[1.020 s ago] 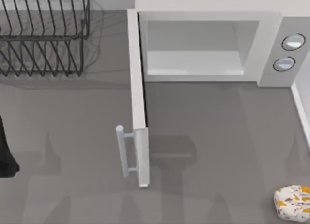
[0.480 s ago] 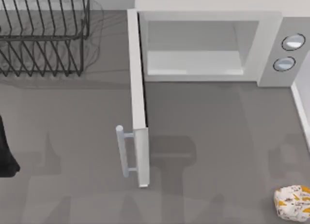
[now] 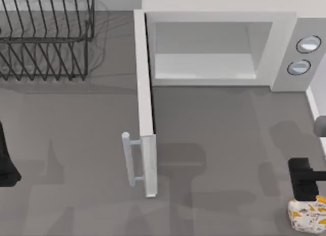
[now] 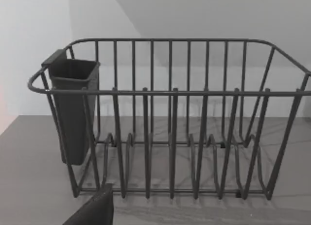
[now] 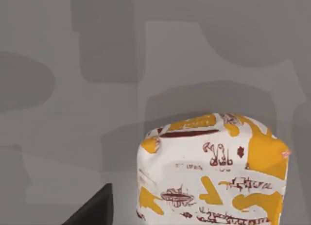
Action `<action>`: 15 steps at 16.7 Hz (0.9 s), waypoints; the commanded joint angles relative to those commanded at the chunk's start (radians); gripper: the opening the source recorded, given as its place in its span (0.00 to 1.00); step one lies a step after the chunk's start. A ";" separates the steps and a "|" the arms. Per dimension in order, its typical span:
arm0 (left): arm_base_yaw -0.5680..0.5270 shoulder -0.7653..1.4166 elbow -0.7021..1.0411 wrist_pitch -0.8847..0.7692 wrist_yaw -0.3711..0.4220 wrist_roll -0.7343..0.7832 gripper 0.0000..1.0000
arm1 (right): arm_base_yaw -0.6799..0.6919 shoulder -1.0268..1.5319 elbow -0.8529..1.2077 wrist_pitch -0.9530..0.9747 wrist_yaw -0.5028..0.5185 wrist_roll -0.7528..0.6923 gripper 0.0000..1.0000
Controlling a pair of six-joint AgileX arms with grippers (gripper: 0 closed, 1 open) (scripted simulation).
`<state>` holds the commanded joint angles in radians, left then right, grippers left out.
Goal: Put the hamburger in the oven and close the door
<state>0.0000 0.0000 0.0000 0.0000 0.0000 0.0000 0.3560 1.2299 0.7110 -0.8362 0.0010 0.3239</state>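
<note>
The hamburger (image 3: 308, 216) is a small whitish lump with orange and brown marks, lying on the grey table at the front right; the right wrist view shows it close up (image 5: 214, 171). My right gripper (image 3: 304, 181) is a black shape just behind the hamburger and above it, reaching in from the right edge. At the back stands the white oven (image 3: 219, 47), its pale cavity showing and two round knobs (image 3: 303, 55) on its right panel. The door (image 3: 145, 103) is swung fully out toward the front, its bar handle (image 3: 130, 159) facing left. My left gripper (image 3: 6, 164) is parked at the left edge.
A black wire dish rack (image 3: 46, 37) stands at the back left, and in the left wrist view the rack (image 4: 170, 128) carries a dark cup (image 4: 73, 108) on one end. A pale ledge (image 3: 317, 113) runs along the right side, behind the gripper.
My right arm has come into the top view from the right edge and now hangs over the spot just behind the hamburger. Hamburger, door and left arm have not moved.
</note>
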 joint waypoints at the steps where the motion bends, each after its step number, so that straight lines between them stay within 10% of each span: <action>1: 0.000 0.000 0.000 0.000 0.000 0.000 1.00 | 0.017 0.059 0.033 -0.039 0.000 0.015 1.00; 15: 0.000 0.000 0.000 0.000 0.000 0.000 1.00 | 0.056 0.257 0.052 -0.017 0.000 0.052 1.00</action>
<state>0.0000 0.0000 0.0000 0.0000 0.0000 0.0000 0.4122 1.4868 0.7625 -0.8533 0.0011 0.3756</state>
